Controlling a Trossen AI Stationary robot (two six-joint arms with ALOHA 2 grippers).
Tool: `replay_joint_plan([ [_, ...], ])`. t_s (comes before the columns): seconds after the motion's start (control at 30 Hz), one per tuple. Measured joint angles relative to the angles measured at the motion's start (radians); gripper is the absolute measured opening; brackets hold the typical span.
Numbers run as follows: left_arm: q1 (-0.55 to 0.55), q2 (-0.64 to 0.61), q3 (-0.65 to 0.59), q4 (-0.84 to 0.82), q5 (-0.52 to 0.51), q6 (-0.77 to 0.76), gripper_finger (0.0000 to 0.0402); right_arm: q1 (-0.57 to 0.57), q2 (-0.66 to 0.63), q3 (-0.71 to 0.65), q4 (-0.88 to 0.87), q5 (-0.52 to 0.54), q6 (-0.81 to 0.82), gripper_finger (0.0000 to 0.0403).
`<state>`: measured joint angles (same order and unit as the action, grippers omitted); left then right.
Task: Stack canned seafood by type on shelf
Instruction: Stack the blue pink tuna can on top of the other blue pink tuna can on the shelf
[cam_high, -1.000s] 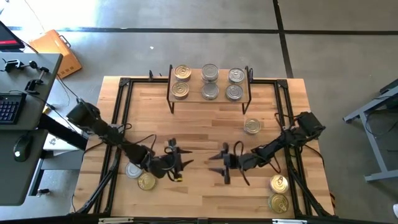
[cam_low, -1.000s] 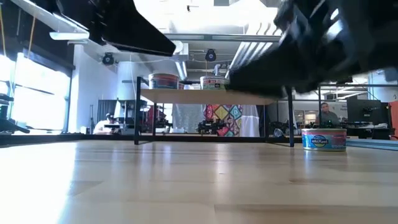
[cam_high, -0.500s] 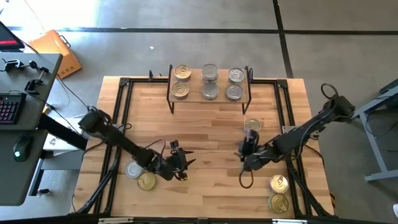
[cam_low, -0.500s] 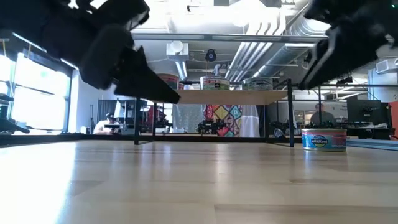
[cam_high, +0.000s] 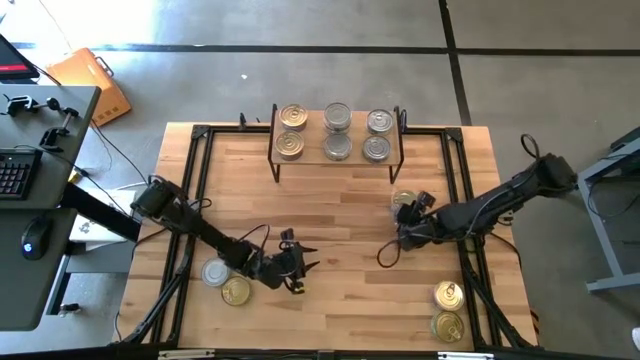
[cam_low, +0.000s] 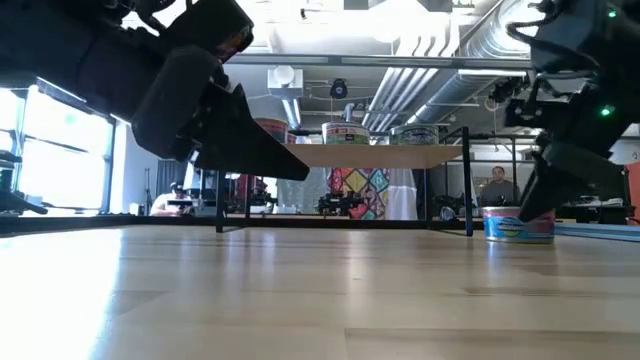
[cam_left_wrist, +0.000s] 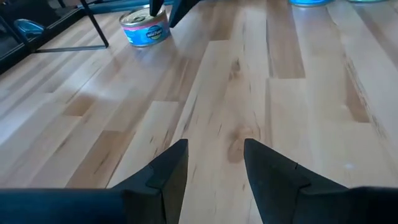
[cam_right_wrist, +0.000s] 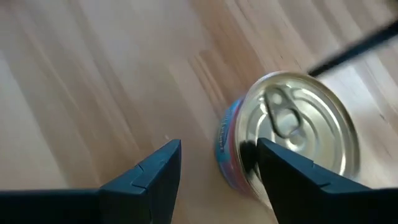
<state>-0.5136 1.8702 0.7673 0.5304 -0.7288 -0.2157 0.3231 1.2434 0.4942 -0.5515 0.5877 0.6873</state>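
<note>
A grey concrete floor (cam_high: 300, 30) crossed by dark seams surrounds the slatted wooden table (cam_high: 330, 200), with a desk (cam_high: 35, 200) carrying a keyboard (cam_high: 12, 172) alongside, and bright windows (cam_low: 60, 140) beneath exposed ceiling ducts (cam_low: 420, 75).

In the high view the right gripper (cam_high: 408, 213) partly hid the gold-lidded tin (cam_high: 403, 201). The right wrist view blurred that tin's label. In the low view, arms covered part of the shelf (cam_low: 400, 156).

One camera looked straight down on the table (cam_high: 330, 210); another sat level at its surface; both showed the shelf (cam_high: 338, 160). Wrist cameras hovered close above the boards.
</note>
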Motion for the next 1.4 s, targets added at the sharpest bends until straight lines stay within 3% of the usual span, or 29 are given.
replay_joint_plan([
  [0.1, 0.0, 0.0, 0.0, 0.0, 0.0, 0.0, 0.0148, -0.012, 0.0, 0.005, 0.137, -0.089, -0.125, 0.0199],
  [0.33, 0.0, 0.0, 0.0, 0.0, 0.002, -0.001, 0.0148, -0.002, 0.01, 0.01, 0.598, -0.423, -0.379, 0.0199],
  [0.4, 0.0, 0.0, 0.0, 0.003, 0.011, -0.001, 0.0148, 0.021, 0.009, 0.01, 0.695, -0.458, -0.441, 0.0199],
  [0.53, 0.0, 0.0, 0.0, 0.016, 0.019, -0.001, 0.0148, 0.075, 0.009, 0.012, 0.709, -0.38, -0.484, 0.0199],
  [0.67, 0.0, 0.0, 0.0, 0.018, 0.021, -0.004, 0.0148, 0.14, 0.007, 0.011, 0.55, -0.302, -0.361, 0.0199],
  [0.9, 0.008, 0.0, 0.0, 0.022, 0.045, -0.009, 0.0148, 0.222, 0.006, 0.129, -0.022, -0.284, 0.002, 0.0199],
  [1.0, 0.018, 0.0, 0.0, 0.023, 0.045, -0.016, 0.0148, 0.225, 0.006, 0.134, -0.126, -0.225, 0.056, 0.0199],
  [1.23, 0.032, 0.001, 0.0, 0.067, 0.088, -0.017, 0.0148, 0.12, 0.007, 0.048, 0.076, -0.104, -0.066, 0.0199],
  [1.4, 0.013, -0.003, 0.0, 0.073, 0.156, -0.01, 0.0148, 0.078, 0.061, 0.039, 0.451, -0.272, -0.24, 0.0199],
])
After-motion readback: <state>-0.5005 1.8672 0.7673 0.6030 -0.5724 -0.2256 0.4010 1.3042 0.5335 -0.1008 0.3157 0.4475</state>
